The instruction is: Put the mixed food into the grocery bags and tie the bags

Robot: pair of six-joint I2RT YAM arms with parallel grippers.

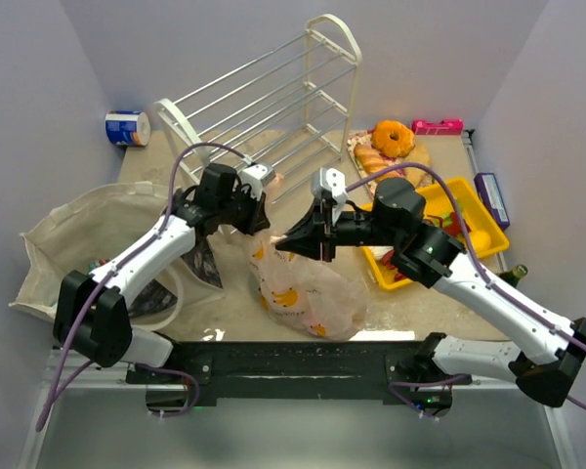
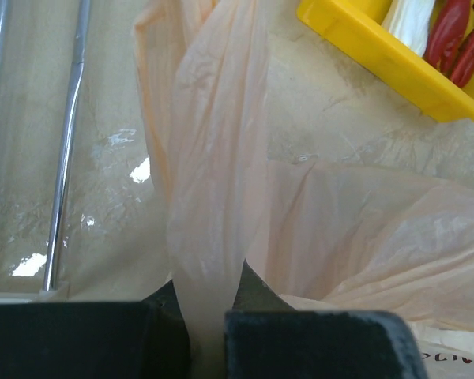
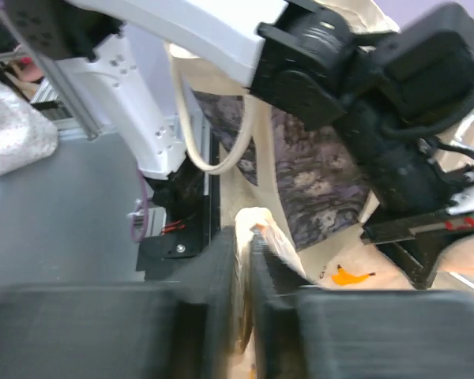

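Note:
The peach-pink plastic bag [image 1: 308, 288] with banana prints lies full at the table's near middle. My left gripper [image 1: 252, 221] is shut on one of its loop handles [image 2: 213, 197], which runs stretched away from the jaws. My right gripper [image 1: 291, 240] is shut on another bunched handle of the same bag [image 3: 257, 229], just right of the left gripper. The beige cloth tote [image 1: 88, 239] with a dark printed side [image 3: 316, 170] lies open at the left. A loose pink snack packet shows at the back right.
A yellow tray [image 1: 483, 220] with red peppers [image 2: 454, 39] stands at the right. Bread loaves and a donut [image 1: 393, 139] lie behind it. A white wire rack [image 1: 273, 98] lies at the back. A blue-white roll [image 1: 127, 128] is at the far left.

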